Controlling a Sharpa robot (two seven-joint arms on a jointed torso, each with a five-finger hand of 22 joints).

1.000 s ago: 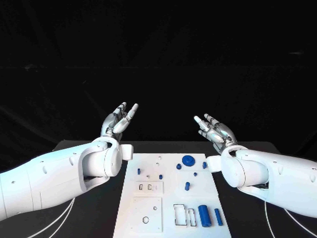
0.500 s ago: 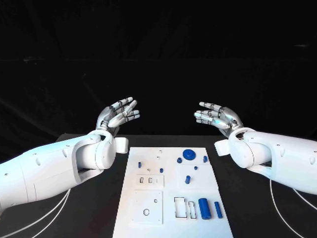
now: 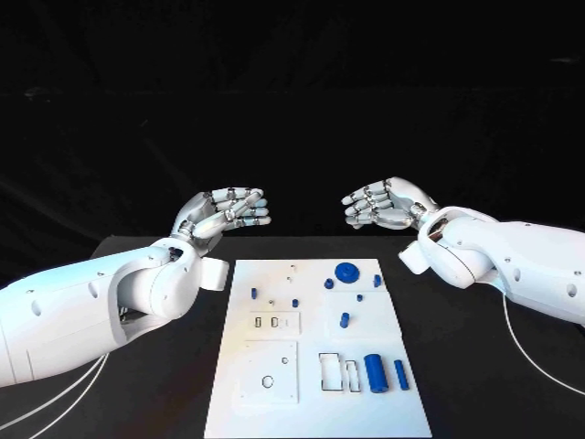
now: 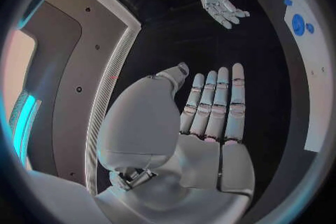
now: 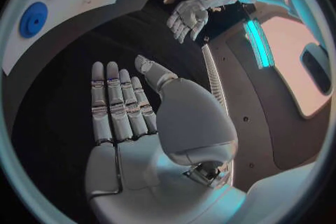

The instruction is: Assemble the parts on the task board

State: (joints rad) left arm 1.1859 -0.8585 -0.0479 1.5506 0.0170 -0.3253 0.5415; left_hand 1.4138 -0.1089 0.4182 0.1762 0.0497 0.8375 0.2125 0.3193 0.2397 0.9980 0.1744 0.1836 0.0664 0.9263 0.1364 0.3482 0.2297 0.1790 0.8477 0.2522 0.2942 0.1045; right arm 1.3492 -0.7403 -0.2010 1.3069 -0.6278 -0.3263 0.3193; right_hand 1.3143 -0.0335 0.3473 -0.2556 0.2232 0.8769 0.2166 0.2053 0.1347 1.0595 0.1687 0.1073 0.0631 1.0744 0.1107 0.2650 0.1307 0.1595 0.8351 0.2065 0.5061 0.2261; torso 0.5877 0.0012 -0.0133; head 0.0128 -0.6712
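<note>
**Both hands empty and raised past the board's far edge**

Near edge first: task board point(image 3: 273, 306) lies lengthwise down the middle of the black desk point(image 3: 148, 384), its near end running to the bottom of the head view. Bare desk strips on both sides of the board; white cables point(image 3: 56, 407) curve across the left strip near the front, another cable point(image 3: 537, 370) on the right strip.

Near end of the board: two blue cylinders point(image 3: 376, 372) lying side by side toward the right edge, next to rectangular outlined slots point(image 3: 332, 371). Left of those, a square plate area with a small oval hole point(image 3: 269, 381).

Mid board: small blue peg point(image 3: 344, 319), plus a rectangular recess with two small slots point(image 3: 274, 322).

Far end: round blue disc point(image 3: 346, 271) close to the far edge, a few smaller blue parts point(image 3: 328, 283) around it, one blue peg point(image 3: 253, 293) toward the left edge.

Left arm flanks the left long edge, right arm the right long edge; neither overlaps the board.

Left hand point(image 3: 224, 212) is up beyond the far edge, left of centre, holding nothing. Head view shows fingers curled; its wrist view shows them straight and side by side point(image 4: 213, 109), but it's partly open.

Right hand point(image 3: 385, 204) mirrors it right of centre, nothing held, same conflict: curled in head view, extended in wrist view point(image 5: 119, 103). Partly open; cannot tell whether it's opening, closing or still.

Clear gap between the two hands.
</note>
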